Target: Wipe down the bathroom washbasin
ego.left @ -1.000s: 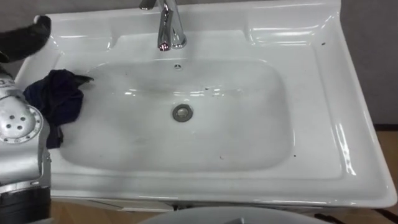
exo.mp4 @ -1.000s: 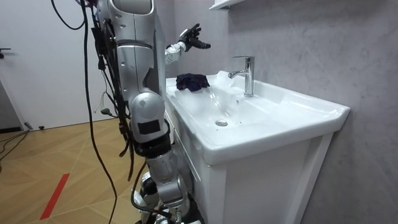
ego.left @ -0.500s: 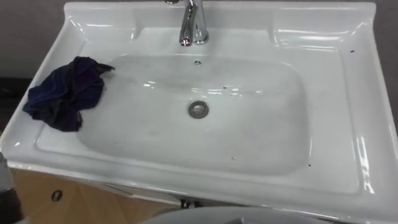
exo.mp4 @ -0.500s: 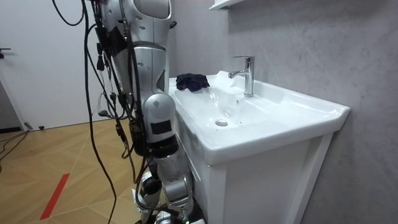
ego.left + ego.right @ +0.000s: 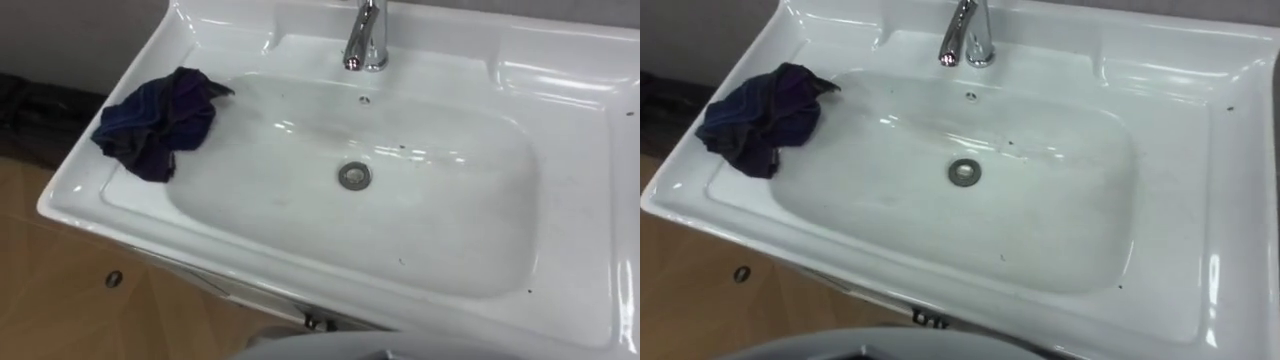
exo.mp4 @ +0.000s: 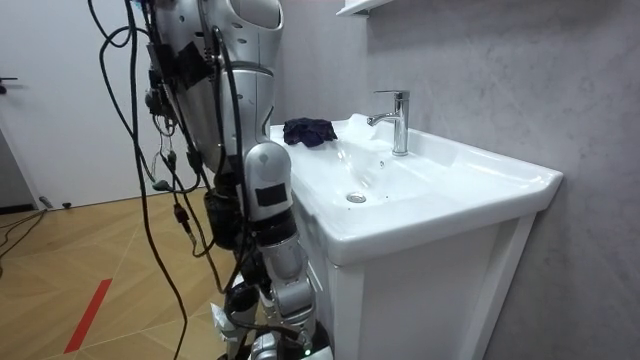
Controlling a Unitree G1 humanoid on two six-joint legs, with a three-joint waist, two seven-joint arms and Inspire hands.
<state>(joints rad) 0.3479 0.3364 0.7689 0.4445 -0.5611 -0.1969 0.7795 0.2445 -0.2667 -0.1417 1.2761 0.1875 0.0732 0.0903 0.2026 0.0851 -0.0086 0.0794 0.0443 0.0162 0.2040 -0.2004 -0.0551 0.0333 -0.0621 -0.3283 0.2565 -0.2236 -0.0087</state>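
Observation:
A crumpled dark blue cloth (image 5: 155, 120) lies on the left rim of the white basin (image 5: 560, 110), spilling a little over the bowl's edge. In the room view the cloth (image 6: 308, 130) is at the basin's far left corner. No hand touches it. The bowl holds a round metal drain (image 5: 353, 175) and a few dark specks. I stand at the basin's front, close against its cabinet. My right arm (image 6: 265, 185) hangs down beside the cabinet, and its hand at the picture's lower edge is too unclear to read.
A chrome tap (image 5: 365, 40) stands at the middle of the back rim, seen in the room view as the tap (image 6: 397, 120). A grey wall rises behind it. Wooden floor (image 5: 60, 290) shows below the basin's left front corner.
My left hand, raised near the cloth a second ago, has dropped out of sight. The eye views have swung left, so the basin sits further right. The cloth has not moved.

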